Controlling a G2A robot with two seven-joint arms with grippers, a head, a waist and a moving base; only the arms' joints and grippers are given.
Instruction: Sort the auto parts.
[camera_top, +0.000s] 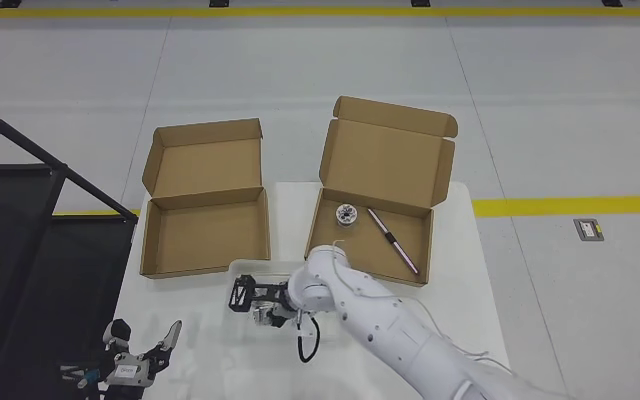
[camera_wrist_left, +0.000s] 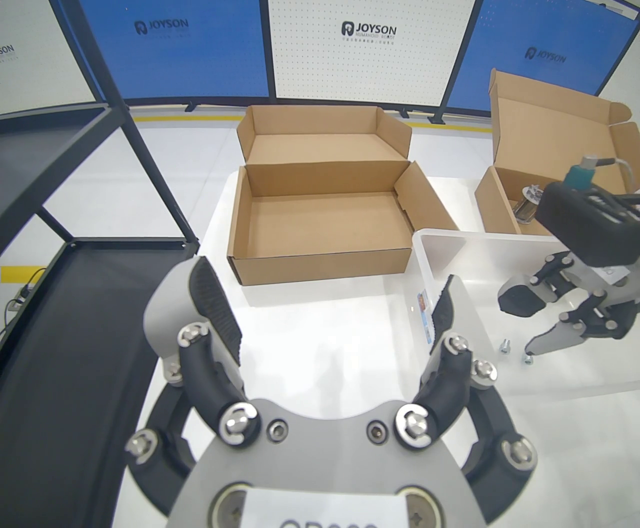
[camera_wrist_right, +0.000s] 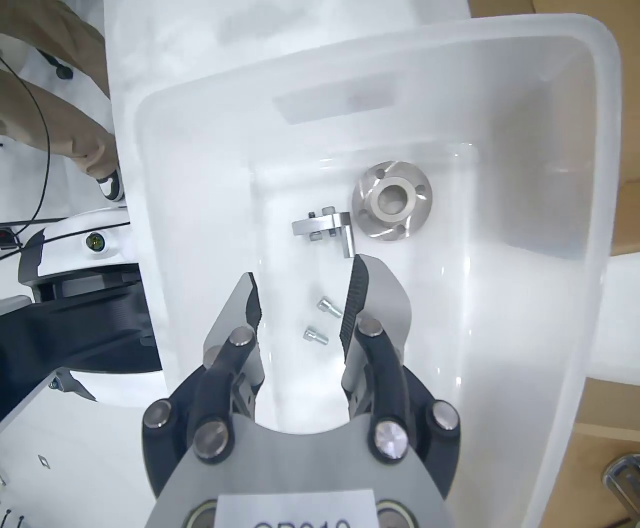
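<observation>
Right hand (camera_wrist_right: 306, 270) gapes empty above two screws (camera_wrist_right: 330, 304) in the clear bin (camera_wrist_right: 600, 200); left hand (camera_wrist_left: 325, 274) likewise spread, empty.

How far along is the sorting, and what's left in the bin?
Done: a round part and a rod lie in the right box; the left box is empty. In hand: nothing gripped; the right gripper hangs open in the clear bin over two screws. Left: those screws, a bracket and a flange. The left gripper is open and empty.
</observation>
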